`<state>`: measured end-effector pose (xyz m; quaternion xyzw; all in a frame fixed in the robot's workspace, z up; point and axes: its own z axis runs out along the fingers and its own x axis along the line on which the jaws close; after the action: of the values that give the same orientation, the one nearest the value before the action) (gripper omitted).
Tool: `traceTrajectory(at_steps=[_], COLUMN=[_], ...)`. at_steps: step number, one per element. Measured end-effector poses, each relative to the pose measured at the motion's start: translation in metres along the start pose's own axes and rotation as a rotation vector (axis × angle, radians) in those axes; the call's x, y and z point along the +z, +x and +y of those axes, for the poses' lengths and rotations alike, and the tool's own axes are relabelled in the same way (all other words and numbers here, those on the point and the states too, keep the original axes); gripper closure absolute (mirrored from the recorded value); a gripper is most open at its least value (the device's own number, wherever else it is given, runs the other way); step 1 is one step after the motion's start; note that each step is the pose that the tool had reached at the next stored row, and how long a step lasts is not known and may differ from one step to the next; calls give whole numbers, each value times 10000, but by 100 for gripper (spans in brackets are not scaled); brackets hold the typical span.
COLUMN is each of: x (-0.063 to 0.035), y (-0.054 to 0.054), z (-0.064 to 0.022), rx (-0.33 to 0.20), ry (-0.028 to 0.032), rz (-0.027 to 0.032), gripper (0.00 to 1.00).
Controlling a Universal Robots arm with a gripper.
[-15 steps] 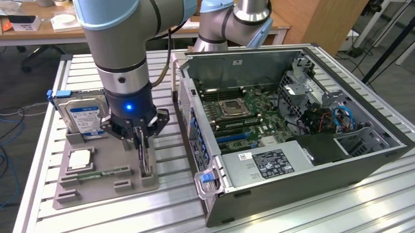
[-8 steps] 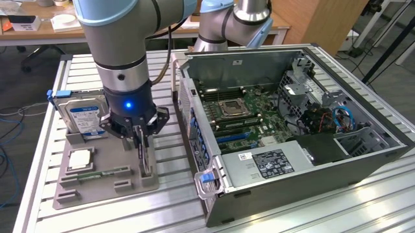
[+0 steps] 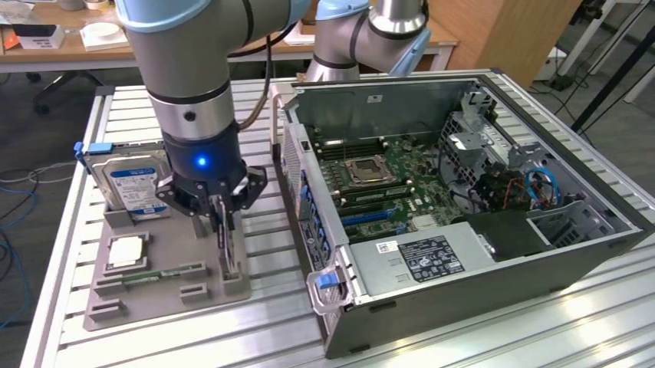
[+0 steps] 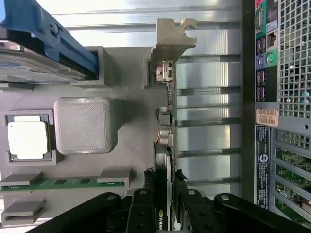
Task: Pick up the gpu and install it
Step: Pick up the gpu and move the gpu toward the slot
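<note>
While pinching both faces of the gpu (image 3: 228,253) with the pincer (image 3: 220,222), covering its top edge and most of the black shroud. Seeing it edge-on as a thin upright card, standing at the matte grey holder (image 3: 153,303) on the slatted metal table (image 3: 266,337), just beside the open computer case (image 3: 492,253). Catching a stepped silver bracket (image 4: 170,43) at the end away from the pincer. Not making out whether the lower edge is touching the holder.

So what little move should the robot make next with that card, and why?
Probably a slow lift straight up. The pincer looks closed on the top edge of the gpu, which stands on edge in its slot in the grey holder tray. Pulling straight up should slide it free without snagging the slot walls.
</note>
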<state>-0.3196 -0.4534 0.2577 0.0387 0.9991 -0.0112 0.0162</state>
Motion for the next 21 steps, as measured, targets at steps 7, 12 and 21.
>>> traceTrajectory(at_steps=[7, 12, 21], x=[-45, -47, -55], y=[-2, -2, -2], z=[-1, -1, -1], rx=[14, 14, 14], ry=[9, 12, 14], rz=[-4, -1, 1], gripper=[74, 74, 74])
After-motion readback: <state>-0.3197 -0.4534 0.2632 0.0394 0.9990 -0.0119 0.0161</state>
